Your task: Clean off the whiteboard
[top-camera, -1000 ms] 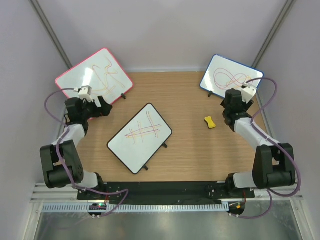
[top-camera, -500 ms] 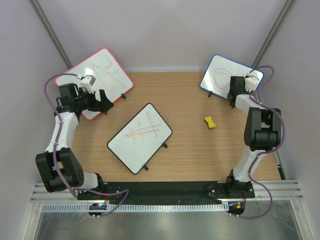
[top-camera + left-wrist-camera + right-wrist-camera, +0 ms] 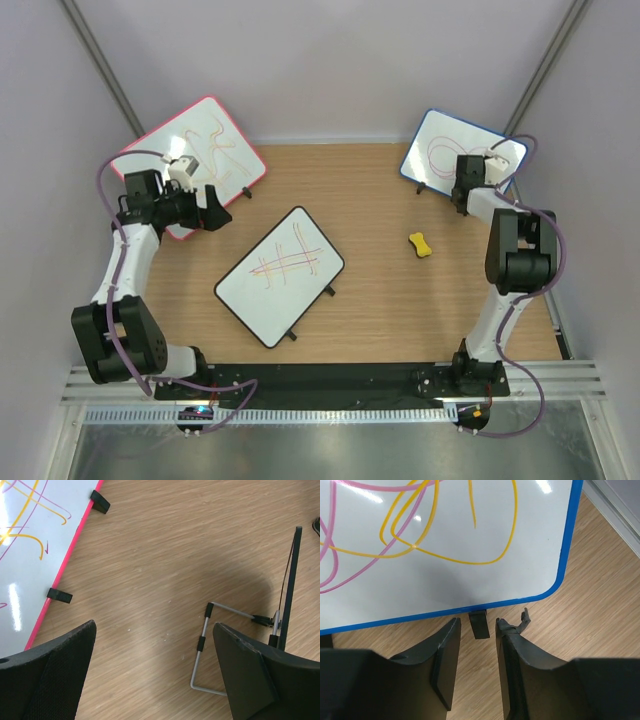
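Three boards lie on the wooden desk [image 3: 380, 300]. The whiteboard [image 3: 455, 150], blue-framed with rounded corners, sits in the far right corner of the desk, tilted up on small black feet. Purple and orange loops are drawn across its white face. A pink-framed board [image 3: 190, 155] with orange and purple scribbles sits in the far left corner. A black-framed board [image 3: 280, 275] with crossed lines sits near the middle of the desk, turned at an angle.

The right gripper [image 3: 478, 621] is at the near edge of the whiteboard, close to its near right corner. Its jaws stand only narrowly apart. One black foot [image 3: 480, 627] of the whiteboard sits between their tips, with a thin strip of wood showing on either side. The gripper pinches nothing.

The left gripper [image 3: 150, 680] is spread wide and holds nothing. It hangs over bare wood between the near edge of the pink-framed board and the black-framed board. In its wrist view the pink frame and two of its black feet show on the left. On the right are the wire stand [image 3: 202, 650] and the thin edge of the black-framed board.

A small yellow bone-shaped piece [image 3: 421, 244] lies on the desk toward the right edge, nearer than the whiteboard and apart from both grippers.
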Controlling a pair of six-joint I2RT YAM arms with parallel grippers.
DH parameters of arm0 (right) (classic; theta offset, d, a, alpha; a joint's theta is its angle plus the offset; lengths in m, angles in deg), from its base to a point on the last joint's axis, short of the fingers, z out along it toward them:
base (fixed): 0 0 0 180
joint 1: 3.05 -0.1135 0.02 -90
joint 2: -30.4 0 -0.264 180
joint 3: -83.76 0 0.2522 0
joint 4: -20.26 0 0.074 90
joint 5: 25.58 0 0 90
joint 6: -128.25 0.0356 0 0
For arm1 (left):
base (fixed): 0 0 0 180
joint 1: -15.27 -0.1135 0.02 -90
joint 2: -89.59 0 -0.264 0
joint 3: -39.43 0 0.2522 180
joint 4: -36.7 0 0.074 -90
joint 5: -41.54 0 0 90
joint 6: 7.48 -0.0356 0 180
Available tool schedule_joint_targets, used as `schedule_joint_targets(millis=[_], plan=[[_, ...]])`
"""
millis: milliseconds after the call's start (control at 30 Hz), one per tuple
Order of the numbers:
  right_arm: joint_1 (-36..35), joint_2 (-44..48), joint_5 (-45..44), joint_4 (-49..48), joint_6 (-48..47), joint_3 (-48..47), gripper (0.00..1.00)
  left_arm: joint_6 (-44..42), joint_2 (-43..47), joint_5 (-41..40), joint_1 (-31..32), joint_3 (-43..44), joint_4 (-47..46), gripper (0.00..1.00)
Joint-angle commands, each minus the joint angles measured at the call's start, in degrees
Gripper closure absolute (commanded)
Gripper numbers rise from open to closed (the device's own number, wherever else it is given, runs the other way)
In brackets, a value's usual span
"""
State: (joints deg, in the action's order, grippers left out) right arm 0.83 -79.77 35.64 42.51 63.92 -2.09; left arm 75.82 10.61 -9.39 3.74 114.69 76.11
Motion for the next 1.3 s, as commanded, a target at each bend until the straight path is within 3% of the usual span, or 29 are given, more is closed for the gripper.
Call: schedule_joint_targets(millis=[0,233,633,933,1267], plan=[[0.2,-1.4,0.8,-0.5,-0.9,-1.3,0.59,-0.9,1.4,0.8,0.5,1.3,1.0,0.00],[0.3,-4.0,1.5,0.4,-2.0,-3.8,0.64,-1.3,1.5,0.7,0.7,1.9,1.2,0.00],[0.5,-6.0,5.0,2.7,-9.5,-6.4,0.99,-2.2,1.2,1.3,0.9,2.9,1.6,0.00],[-0.3,-5.2,17.2,7.3,-16.1,-6.7,0.99,-2.6,0.9,1.7,1.8,3.4,1.5,0.00],[-8.5,-3.7,20.4,10.3,-22.5,-4.3,0.99,-3.1,1.7,2.1,4.2,3.2,1.5,0.00]])
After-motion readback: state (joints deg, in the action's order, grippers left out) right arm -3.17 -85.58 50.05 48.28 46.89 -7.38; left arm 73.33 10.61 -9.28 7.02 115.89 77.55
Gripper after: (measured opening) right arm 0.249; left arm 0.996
